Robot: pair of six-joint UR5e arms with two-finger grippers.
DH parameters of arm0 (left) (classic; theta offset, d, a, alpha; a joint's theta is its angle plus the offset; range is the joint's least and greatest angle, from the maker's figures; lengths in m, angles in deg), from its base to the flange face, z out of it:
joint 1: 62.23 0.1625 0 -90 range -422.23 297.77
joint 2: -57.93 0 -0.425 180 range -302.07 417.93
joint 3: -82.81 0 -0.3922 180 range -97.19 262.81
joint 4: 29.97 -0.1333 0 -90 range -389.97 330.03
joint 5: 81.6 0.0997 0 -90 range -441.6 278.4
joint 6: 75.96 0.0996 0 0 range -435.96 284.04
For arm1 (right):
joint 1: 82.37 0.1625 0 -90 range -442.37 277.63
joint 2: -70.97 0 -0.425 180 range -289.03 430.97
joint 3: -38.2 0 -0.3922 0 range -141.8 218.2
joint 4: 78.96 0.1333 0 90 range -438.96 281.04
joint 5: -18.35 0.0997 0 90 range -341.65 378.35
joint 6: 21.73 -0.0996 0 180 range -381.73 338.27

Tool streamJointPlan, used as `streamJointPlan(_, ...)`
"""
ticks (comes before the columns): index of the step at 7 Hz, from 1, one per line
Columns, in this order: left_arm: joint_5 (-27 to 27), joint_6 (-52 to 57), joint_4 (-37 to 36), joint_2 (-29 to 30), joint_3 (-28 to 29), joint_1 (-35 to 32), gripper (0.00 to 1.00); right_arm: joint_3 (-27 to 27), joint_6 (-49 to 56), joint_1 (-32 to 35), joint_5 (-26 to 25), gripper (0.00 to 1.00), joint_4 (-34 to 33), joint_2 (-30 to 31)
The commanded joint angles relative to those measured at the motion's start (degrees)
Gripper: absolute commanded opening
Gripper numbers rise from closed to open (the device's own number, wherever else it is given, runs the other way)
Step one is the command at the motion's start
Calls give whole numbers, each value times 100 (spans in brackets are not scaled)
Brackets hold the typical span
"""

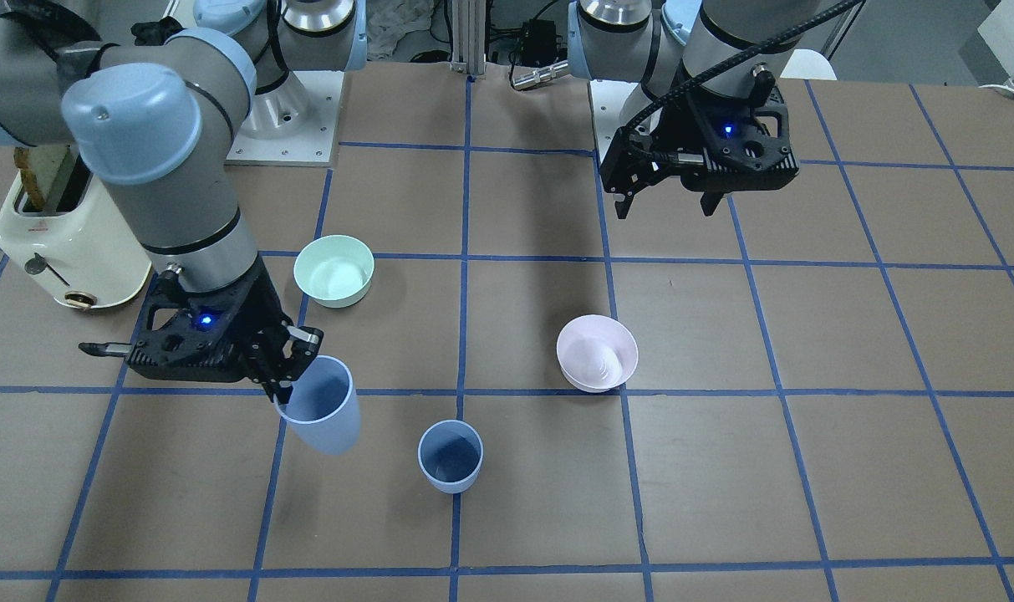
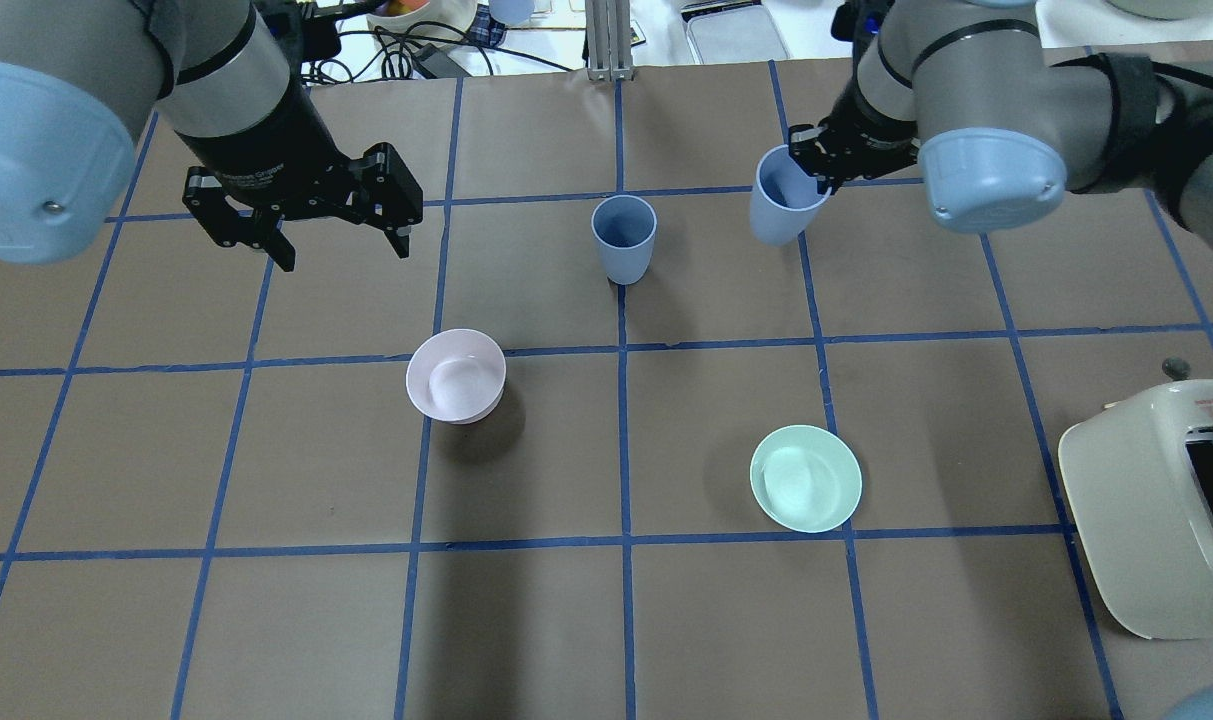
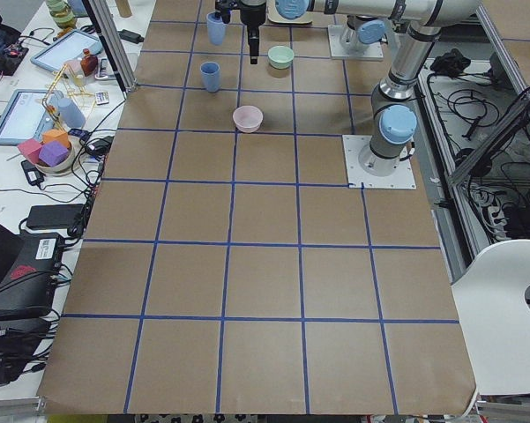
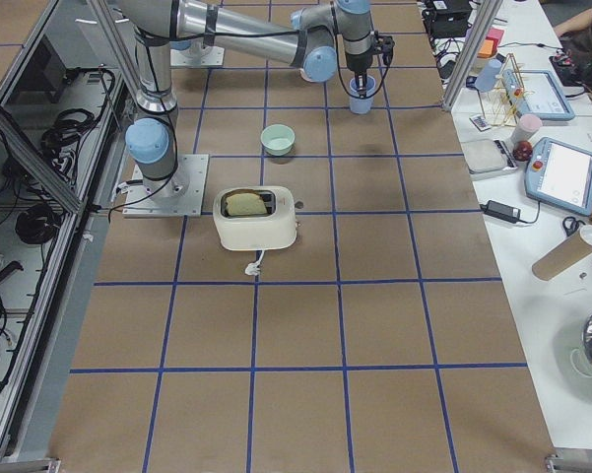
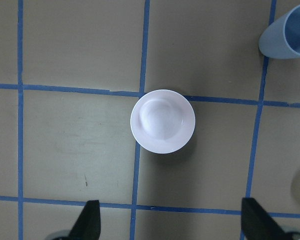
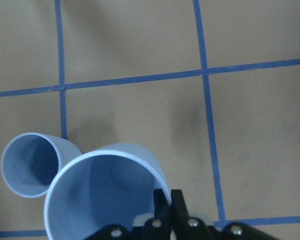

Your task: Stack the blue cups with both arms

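While your right gripper (image 1: pixel 282 374) is clamped on the rim of one blue cup (image 1: pixel 323 410), one finger inside and one outside, you will note that cup hangs tilted below the fingers. The second blue cup (image 1: pixel 450 456) stands upright on the table (image 1: pixel 724 468), near that gripper but apart, on the side toward your left gripper (image 1: pixel 667 206). That one is spread wide, holding nothing; the pink bowl (image 5: pixel 162 121) lies below, ahead of its fingers.

Bright even overhead light, soft shadows beneath bowls, sharp focus throughout
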Motion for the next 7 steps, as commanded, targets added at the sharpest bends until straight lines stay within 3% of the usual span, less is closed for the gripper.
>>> streamJointPlan(1, 8, 5, 6, -18, 5, 10, 100, -580, -916, 704, -39, 2, 73, -366)
streamJointPlan(3, 17, 5, 6, -27, 5, 10, 100, -1074, -1087, 1041, -355, 2, 186, -929)
streamJointPlan(7, 17, 5, 6, -27, 5, 10, 100, -1067, -1096, 1041, -338, 2, 178, -1063)
